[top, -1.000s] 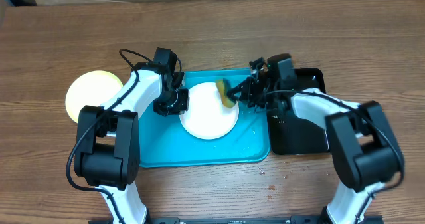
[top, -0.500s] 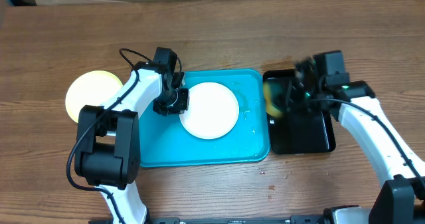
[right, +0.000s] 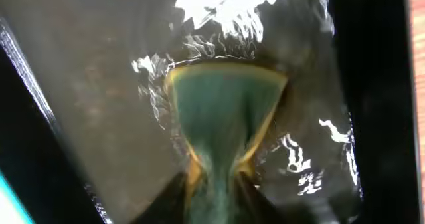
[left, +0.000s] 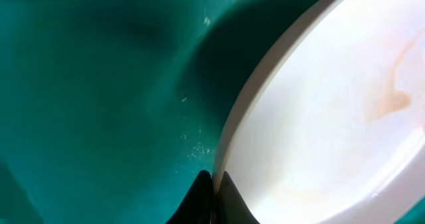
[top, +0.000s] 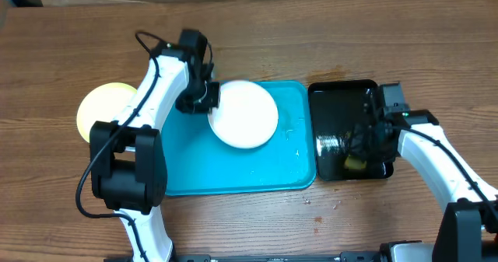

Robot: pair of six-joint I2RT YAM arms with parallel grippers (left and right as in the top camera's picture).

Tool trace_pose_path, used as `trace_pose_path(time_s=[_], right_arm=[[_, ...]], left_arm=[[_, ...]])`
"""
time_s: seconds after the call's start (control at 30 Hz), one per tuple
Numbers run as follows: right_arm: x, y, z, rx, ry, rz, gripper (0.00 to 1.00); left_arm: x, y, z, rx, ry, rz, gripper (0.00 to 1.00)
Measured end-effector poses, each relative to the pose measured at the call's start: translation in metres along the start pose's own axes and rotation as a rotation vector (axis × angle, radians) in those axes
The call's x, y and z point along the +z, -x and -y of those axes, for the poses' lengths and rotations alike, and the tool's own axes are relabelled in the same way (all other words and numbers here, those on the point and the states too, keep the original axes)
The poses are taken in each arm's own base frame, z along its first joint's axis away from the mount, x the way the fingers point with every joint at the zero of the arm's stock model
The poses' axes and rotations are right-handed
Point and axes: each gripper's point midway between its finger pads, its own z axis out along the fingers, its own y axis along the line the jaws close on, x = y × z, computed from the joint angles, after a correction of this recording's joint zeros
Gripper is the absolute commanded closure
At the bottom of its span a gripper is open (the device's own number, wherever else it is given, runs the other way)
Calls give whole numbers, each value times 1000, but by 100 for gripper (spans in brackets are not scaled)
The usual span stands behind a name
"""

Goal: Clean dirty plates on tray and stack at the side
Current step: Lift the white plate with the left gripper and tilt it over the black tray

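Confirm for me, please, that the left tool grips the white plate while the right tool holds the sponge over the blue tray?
Not quite. The right tool holds the sponge over the black tray, not the blue tray; the overhead view shows this. The left tool does grip the white plate.

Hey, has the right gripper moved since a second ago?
Yes. The right gripper, pinching the sponge, has gone rightward and toward the near table edge: off the white plate on the blue tray, into the black tray.
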Motion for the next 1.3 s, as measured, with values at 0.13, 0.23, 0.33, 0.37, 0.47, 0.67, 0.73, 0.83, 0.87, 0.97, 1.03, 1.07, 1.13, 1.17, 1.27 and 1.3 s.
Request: trace_pose_path(time_s=[0.13, 0.23, 0.33, 0.37, 0.47, 0.67, 0.73, 0.83, 0.87, 0.97, 1.03, 1.07, 1.13, 1.17, 1.27, 1.3], right_arm=[[5, -5, 0, 8, 7, -11, 7], [-1, -5, -1, 10, 8, -25, 2], [-23, 17, -6, 24, 26, 16, 0], [-35, 32, -9, 35, 41, 53, 0], [-77, 85, -6, 83, 85, 214, 0], [-107, 133, 49, 221, 12, 394, 0], [-110, 135, 77, 279, -48, 411, 0], [-114, 135, 105, 342, -103, 425, 0], [-114, 135, 110, 355, -114, 427, 0], [-116, 135, 119, 372, -134, 431, 0], [-116, 135, 119, 372, -136, 433, 0], [-116, 135, 119, 372, -137, 432, 0], [-116, 135, 119, 373, -137, 432, 0], [-116, 135, 119, 372, -137, 431, 0], [-116, 135, 119, 373, -138, 432, 0], [-116, 135, 120, 373, -141, 432, 0]], left_arm=[[-23, 11, 7, 6, -2, 34, 96], [-36, 17, 15, 5, -4, 57, 96], [-47, 24, 32, 24, -12, 95, 96], [-50, 26, 38, 32, -14, 106, 96], [-54, 32, 66, 76, -26, 154, 96], [-54, 40, 126, 156, -49, 265, 96], [-56, 42, 149, 192, -55, 314, 96], [-58, 44, 180, 245, -44, 392, 96], [-59, 44, 188, 260, -33, 416, 96], [-64, 44, 208, 300, 15, 499, 96], [-69, 47, 216, 313, 60, 559, 96], [-71, 48, 220, 321, 82, 585, 96], [-78, 51, 222, 339, 138, 641, 96], [-80, 52, 222, 346, 163, 661, 96], [-93, 58, 221, 394, 287, 743, 96], [-98, 60, 221, 409, 326, 771, 96]])
